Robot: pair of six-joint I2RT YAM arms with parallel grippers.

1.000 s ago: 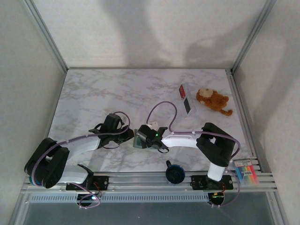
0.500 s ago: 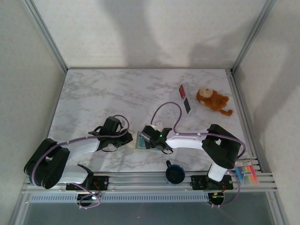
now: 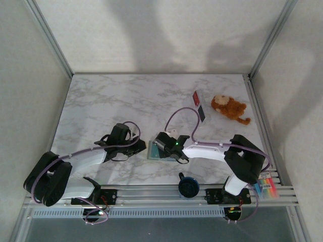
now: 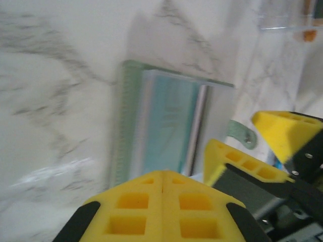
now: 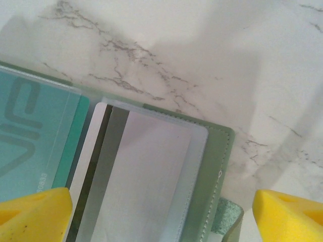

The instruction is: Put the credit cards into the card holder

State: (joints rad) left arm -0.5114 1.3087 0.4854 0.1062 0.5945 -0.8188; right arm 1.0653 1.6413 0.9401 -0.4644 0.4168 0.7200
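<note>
Grey-green and folded open, the card holder (image 3: 153, 151) is lying on the tabletop (image 3: 101, 106) between the two claws, a white card (image 5: 141, 176) with a dark stripe sitting under its clear sleeve. The right claw (image 5: 161, 212) is hovering above it with fingers (image 5: 35, 212) spread wide, while the left claw (image 4: 161, 181) is holding its pads (image 4: 131, 212) pressed together beside it. The red card (image 3: 197, 98) is resting near the plush toy (image 3: 228, 108).

"0833" on teal card (image 5: 35, 136)
</note>
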